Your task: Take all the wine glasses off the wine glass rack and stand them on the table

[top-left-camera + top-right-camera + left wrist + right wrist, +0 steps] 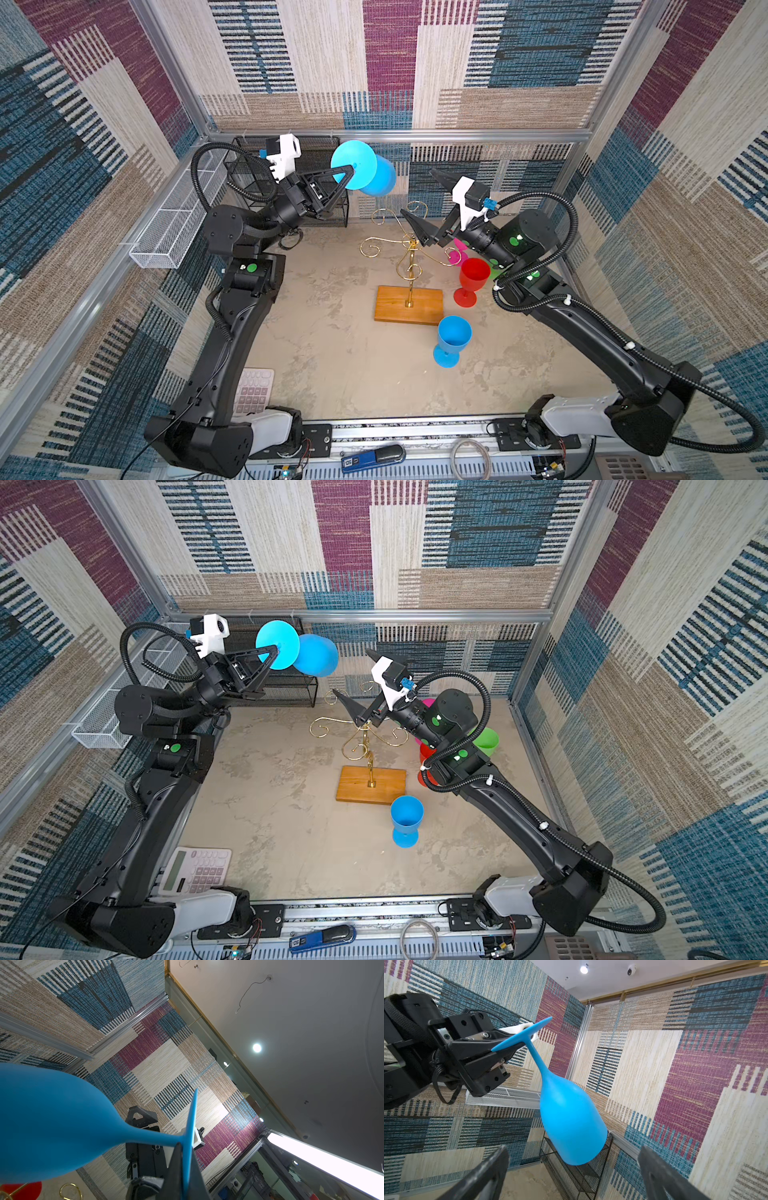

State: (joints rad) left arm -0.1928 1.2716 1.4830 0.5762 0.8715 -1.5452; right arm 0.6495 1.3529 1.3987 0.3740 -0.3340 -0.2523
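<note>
Above the wine glass rack (409, 253) and off to its left-rear side, clear of every gold scroll arm, a sky-blue wine glass (380, 176) hangs in the air. It is pinched by the left end effector (351, 167), whose jaws are pressed together on the stem (534, 1051) right under the foot (522, 1033). Its long axis is tilted rather than plumb: the flat foot sits uppermost against the left end effector, and the bowl (571, 1118) slopes down and away towards the right arm. The right end effector (416, 190) hovers near the rack's top with its jaws spread wide and nothing between them. Seen from the right wrist, the bowl lies straight ahead, framed by the two open jaws but well apart from them. So the left arm has the glass and the right is the free one. Any handover would, I judge, mean closing across the bowl or stem at right angles to that tilted axis. The glass is matte, opaque and smooth, with a thin stem, so it probably pivots easily in so narrow a pinch. Beside the rack's wooden base (409, 304), a red glass (471, 276) and a darker blue glass (453, 336) stand upright on the surface (332, 353).
</note>
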